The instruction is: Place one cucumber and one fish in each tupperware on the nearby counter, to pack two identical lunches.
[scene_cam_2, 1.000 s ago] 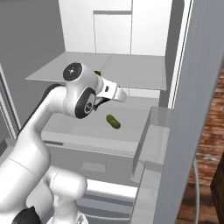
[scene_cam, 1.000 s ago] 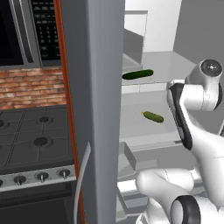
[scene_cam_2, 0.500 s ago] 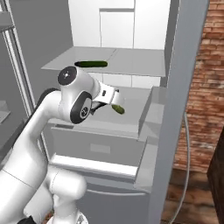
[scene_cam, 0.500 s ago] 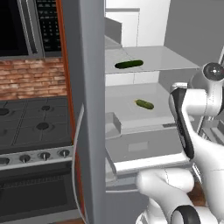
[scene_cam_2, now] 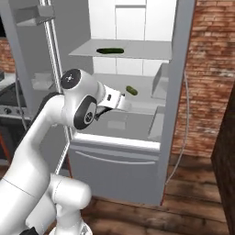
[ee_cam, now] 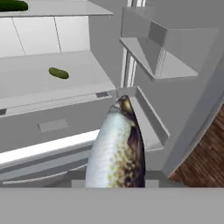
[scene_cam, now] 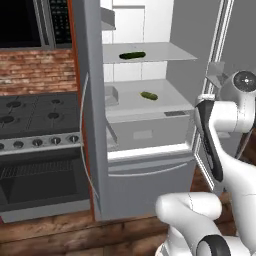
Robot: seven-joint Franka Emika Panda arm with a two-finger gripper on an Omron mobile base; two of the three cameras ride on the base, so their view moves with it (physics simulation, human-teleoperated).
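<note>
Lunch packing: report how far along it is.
Nothing visibly packed yet. In hand: the hand is shut on a fish, held in front of the open fridge. Left: two cucumbers, one on the upper shelf and one on the lower, are unpicked, and the fish has yet to reach a tupperware.

Two dark green cucumbers in the open grey fridge: a long one [scene_cam: 132,55] on the far upper shelf, a short one [scene_cam: 148,95] on the lower shelf. One silvery speckled fish [ee_cam: 117,148], nearest.
</note>
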